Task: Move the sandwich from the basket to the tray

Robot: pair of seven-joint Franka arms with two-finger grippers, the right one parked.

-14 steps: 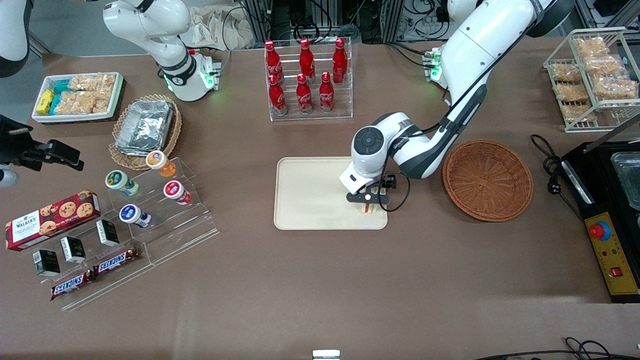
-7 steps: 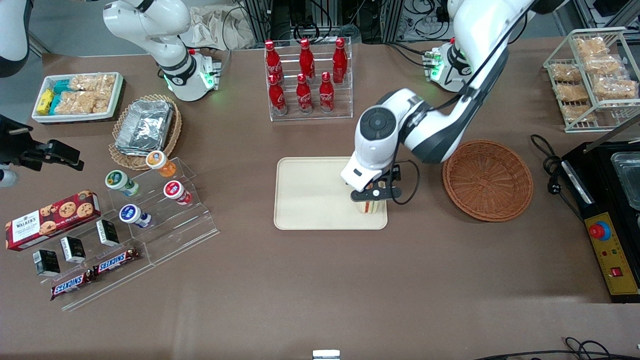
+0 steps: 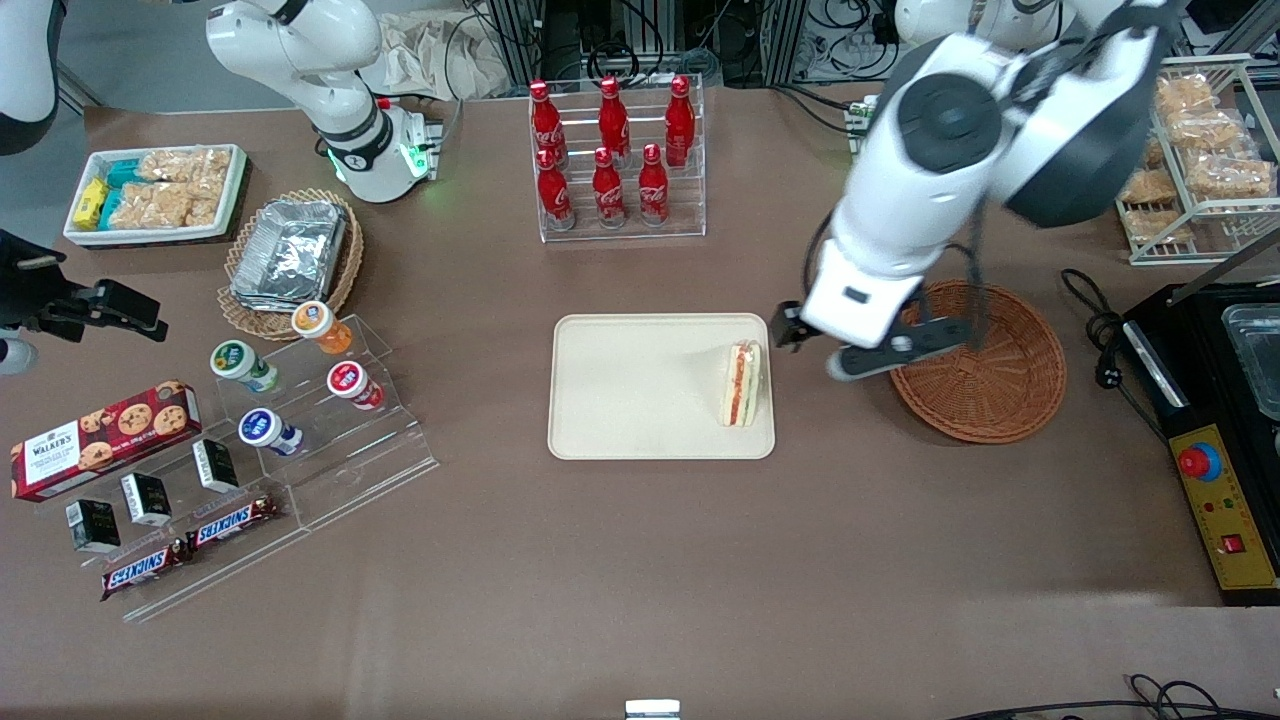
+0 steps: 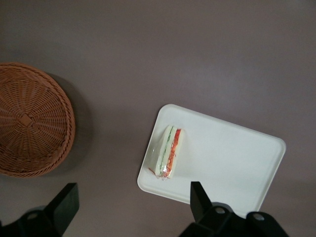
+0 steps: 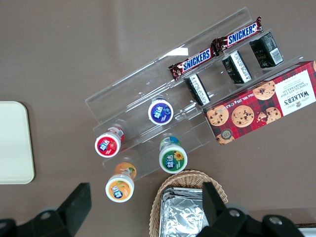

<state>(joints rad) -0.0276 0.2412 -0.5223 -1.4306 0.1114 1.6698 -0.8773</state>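
Note:
The sandwich point(image 3: 743, 385) point(image 4: 168, 151), a white wedge with red and green filling, lies on the cream tray point(image 3: 630, 390) point(image 4: 232, 158) at the tray's edge nearest the basket. The reddish-brown wicker basket point(image 3: 985, 375) point(image 4: 27, 121) holds nothing that shows. My left gripper point(image 3: 858, 350) point(image 4: 133, 202) hangs high over the table between tray and basket, open, with nothing between its fingers point(image 4: 199, 200). It is apart from the sandwich.
A clear rack of red cola bottles point(image 3: 615, 150) stands farther from the front camera than the tray. A black appliance with a yellow control panel point(image 3: 1215, 430) sits beside the basket, and a wire rack of snack bags point(image 3: 1185, 150) is near it. Acrylic steps with cups and snacks point(image 3: 270, 420) lie toward the parked arm's end.
My gripper has let go of the sandwich, risen off the tray and swung toward the basket. The sandwich stays on the tray, now fully uncovered.

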